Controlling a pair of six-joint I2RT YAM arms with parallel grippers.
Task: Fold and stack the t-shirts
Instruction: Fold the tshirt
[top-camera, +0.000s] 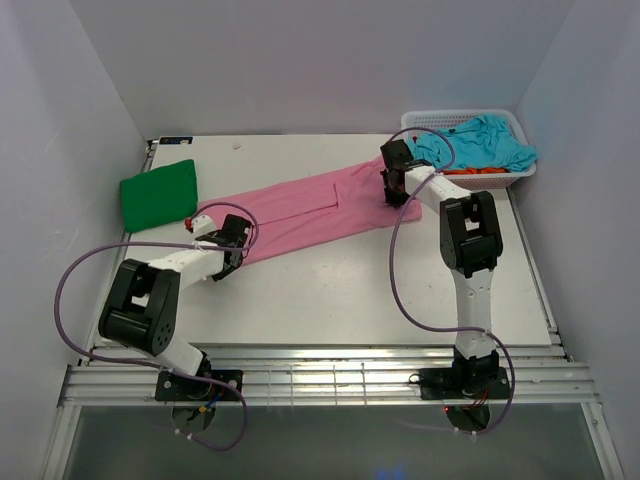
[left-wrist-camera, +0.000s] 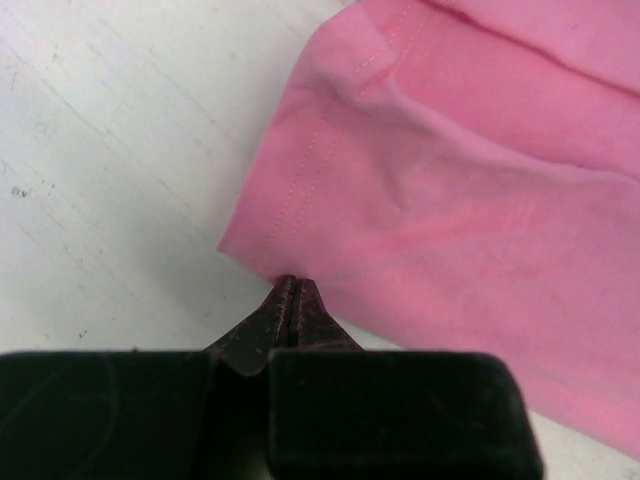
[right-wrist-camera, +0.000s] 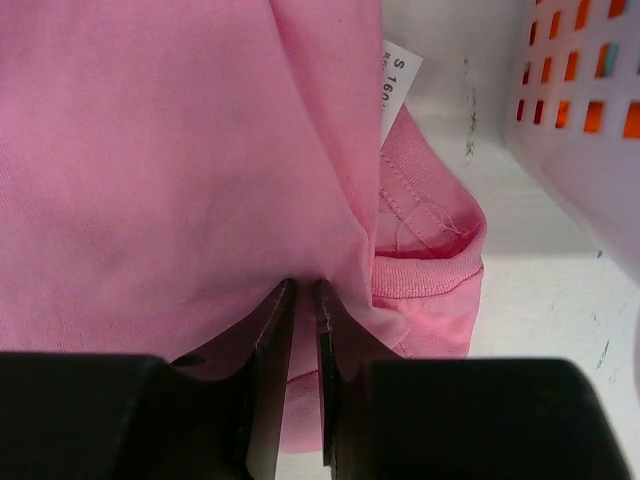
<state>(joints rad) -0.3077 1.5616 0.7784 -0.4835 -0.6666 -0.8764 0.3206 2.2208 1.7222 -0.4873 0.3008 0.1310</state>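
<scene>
Stretching across the table, the pink t-shirt lies as a long, narrow band running from lower left to upper right, held at each end by an arm.

The left arm reaches forward low over the surface, its elbow folded near the table's near left corner and its forearm angled inward to the right. The left gripper sits at the shirt's lower left end, its jaws pressed together right on the stitched hem edge, nipping only a sliver of cloth. In the left wrist view the hem corner lies flat on the table just left of the tips.

The right arm rises from its base, bends at a raised elbow and points its forearm forward and to the left. The right gripper is at the shirt's upper right end, its jaws nearly closed with a fold of pink cloth pinched between them. Just right of the tips are the ribbed collar and a white size tag.

The white mesh basket stands at the far right corner, close to the right gripper, with a turquoise t-shirt heaped in it and an orange t-shirt underneath. A folded green t-shirt rests at the far left, apart from the pink one.
</scene>
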